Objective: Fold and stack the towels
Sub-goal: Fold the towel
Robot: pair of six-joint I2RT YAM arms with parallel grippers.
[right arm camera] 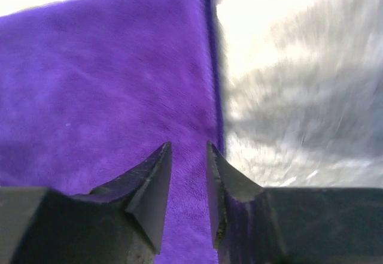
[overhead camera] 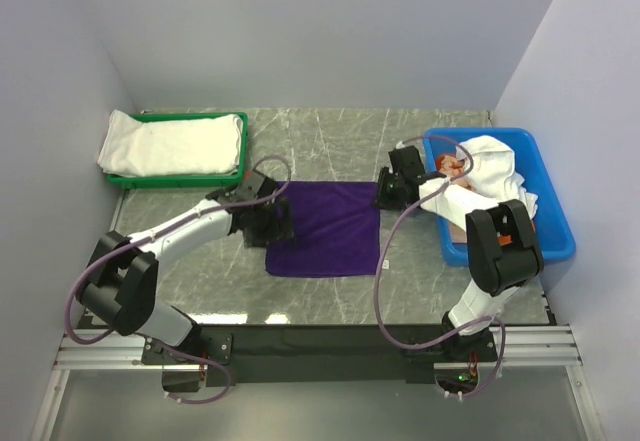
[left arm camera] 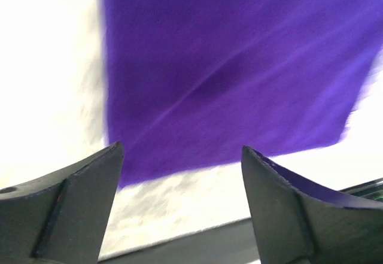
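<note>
A deep purple towel lies folded flat on the marble table at the centre. My left gripper is at its left edge. In the left wrist view the left gripper has its jaws wide apart with nothing between them, and the purple towel is just ahead. My right gripper is at the towel's far right corner. In the right wrist view the right gripper shows a narrow gap between its fingertips, low over the purple towel near its edge. A folded white towel lies in the green tray.
A blue bin at the right holds crumpled white towels and a bit of orange cloth. Grey walls close in on both sides and the back. A black rail runs along the near table edge.
</note>
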